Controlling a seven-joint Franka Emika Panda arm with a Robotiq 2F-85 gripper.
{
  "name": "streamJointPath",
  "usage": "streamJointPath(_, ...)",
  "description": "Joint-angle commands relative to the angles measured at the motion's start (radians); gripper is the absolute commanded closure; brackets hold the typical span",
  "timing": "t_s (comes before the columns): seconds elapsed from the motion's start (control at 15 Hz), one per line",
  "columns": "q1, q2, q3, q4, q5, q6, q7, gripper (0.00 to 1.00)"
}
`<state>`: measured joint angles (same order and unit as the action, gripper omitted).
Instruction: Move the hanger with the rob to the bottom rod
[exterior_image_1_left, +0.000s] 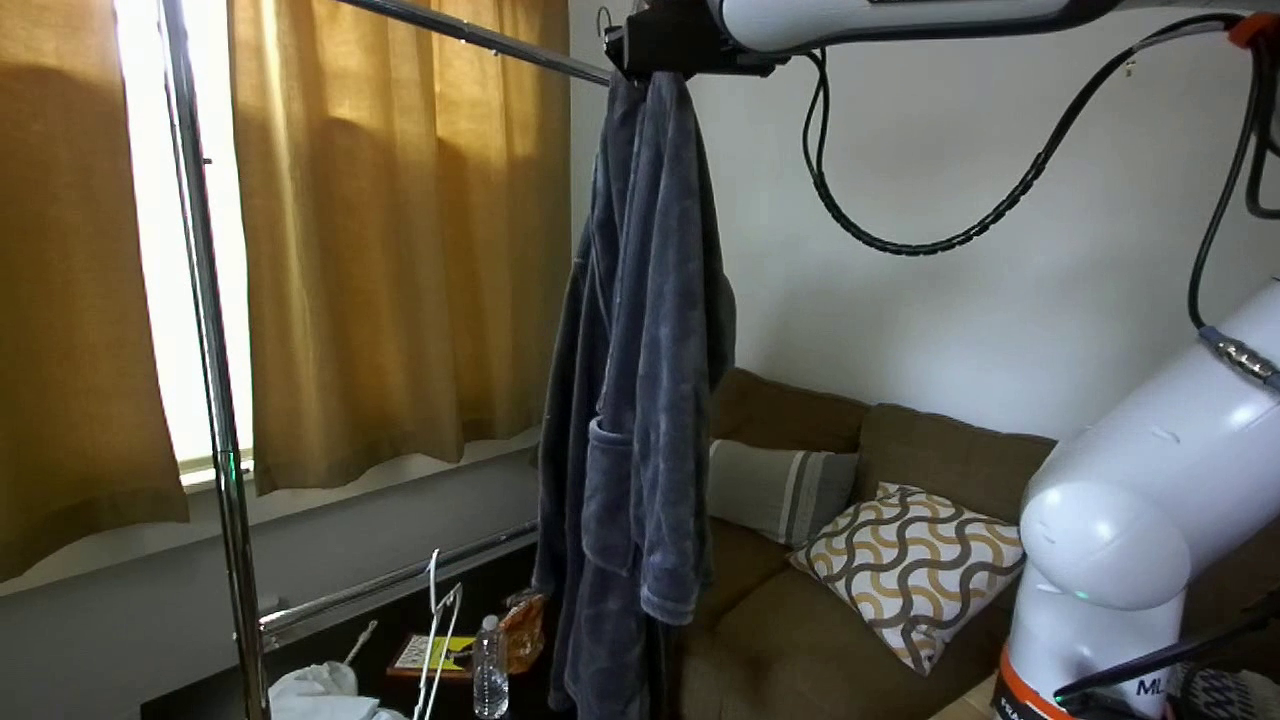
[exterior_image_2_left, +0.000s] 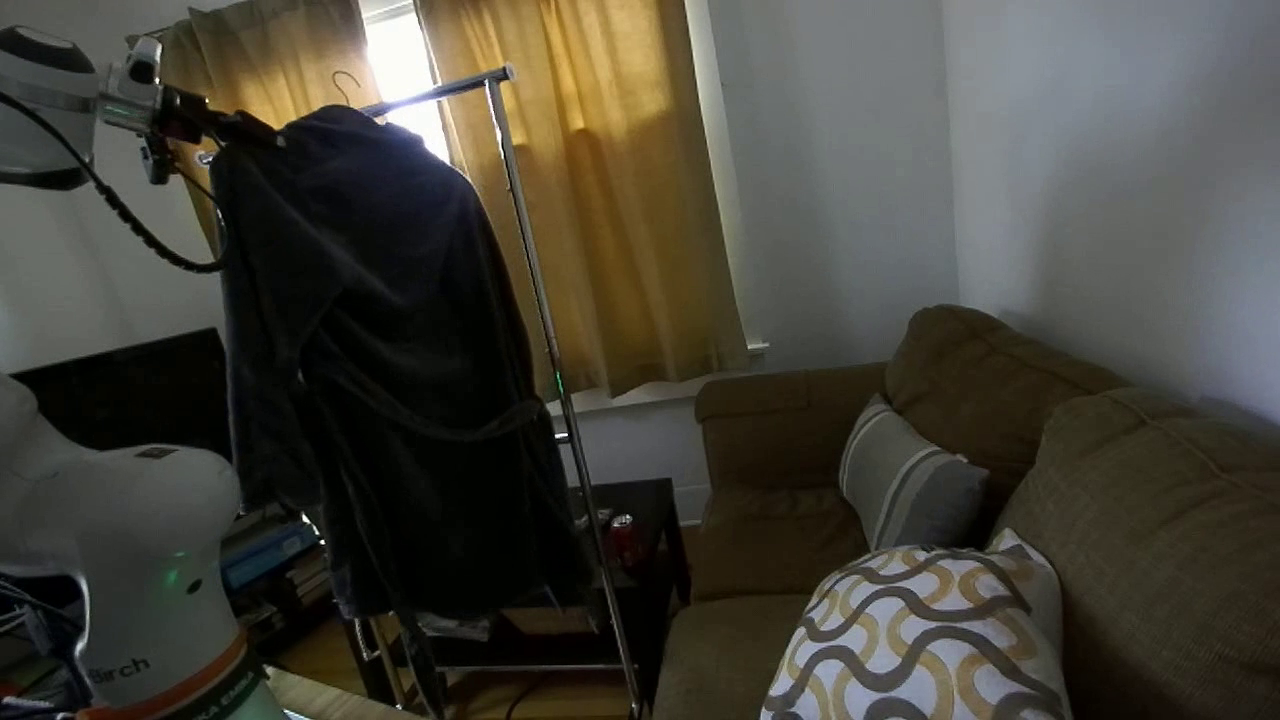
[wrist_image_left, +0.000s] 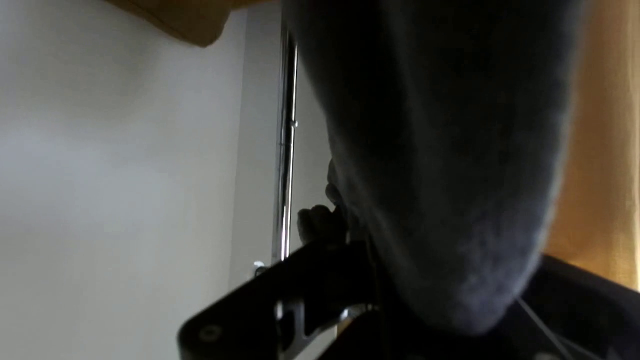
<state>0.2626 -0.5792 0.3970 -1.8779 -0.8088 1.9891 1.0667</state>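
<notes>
In an exterior view: robe (exterior_image_2_left: 390, 330) hangs full length before the garment rack, near-black in this light. Of its hanger (exterior_image_2_left: 345, 74), only the wire hook shows, upright above the collar and higher in frame than the top rod (exterior_image_2_left: 440, 92). Hand (exterior_image_2_left: 265, 133) sits at the shoulder nearer the arm, clamped on the robe (the hanger's body is hidden under cloth).

In an exterior view: robe seen side-on, grey-blue, falling straight below the hand. Hook stands just beside the hand's end, well above the lower rod (exterior_image_1_left: 400, 580). Skirt overlaps that rod in frame; cannot tell if they touch. Behind: sofa (exterior_image_1_left: 770, 640) with striped cushion (exterior_image_1_left: 775, 485) and patterned cushion (exterior_image_1_left: 910, 560).

Wrist view: blurred cloth fills the centre between black fingers (wrist_image_left: 305, 270), hiding their tips. Curtain (wrist_image_left: 595, 215) at right.
</notes>
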Motion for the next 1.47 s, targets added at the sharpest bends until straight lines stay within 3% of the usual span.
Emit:
streamJointPath(0.0,0.006,-0.077,-0.011,-0.038,0.135,-0.052,-0.069,0.98)
streamJointPath(0.67,-0.013,-0.165,-0.023,-0.166,0.584,-0.246,-0.180,0.98)
streamJointPath(0.93,-0.021,-0.205,-0.040,-0.281,0.656,-0.250,-0.195,0.98)
streamJointPath(1.2,-0.017,-0.226,-0.066,-0.418,0.696,-0.142,-0.243,0.98)
streamJointPath(1.4,-0.050,-0.184,-0.034,-0.410,0.704,-0.158,-0.242,0.93)
